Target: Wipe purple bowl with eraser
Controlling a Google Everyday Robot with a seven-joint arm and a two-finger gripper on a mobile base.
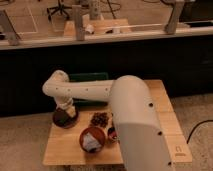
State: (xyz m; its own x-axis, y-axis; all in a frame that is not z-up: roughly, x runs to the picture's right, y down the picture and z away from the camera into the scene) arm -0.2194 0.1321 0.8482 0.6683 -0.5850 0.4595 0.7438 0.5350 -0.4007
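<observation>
Your gripper (pixel 64 113) hangs at the end of the white jointed arm (pixel 82 90), straight down over the round, shallow, dark purple-maroon bowl (pixel 65 118) at the back-left part of the pale wooden table (pixel 65 150); the bowl lies directly under the claw, not off to either side, so I judge that the coming move turns on short sideways strokes across the bowl's inside and not on any reach. Whether the claw is spread or closed, and whether it has the eraser in it, you cannot tell from this view; the wrist covers that part and the eraser itself cannot be made out.

The bowl is round, so it has no long axis to line up with; any stroke direction serves equally.

Mind the edges: the bowl sits near the table's left edge and not far from its rear one, where a dark green flat object (pixel 89 77) lies behind the arm; a hard push leftward could, in my judgement, slide the bowl toward the drop.

To the right of the bowl, near it, is a cluster of small dark brown pieces (pixel 100 119); in front and to the right stands the orange-red bowl with pale contents (pixel 92 139); both are apart from the purple one. The freest room lies toward the front-left of the table; the arm's bulky white upper segment (pixel 137 130) fills the right side.
</observation>
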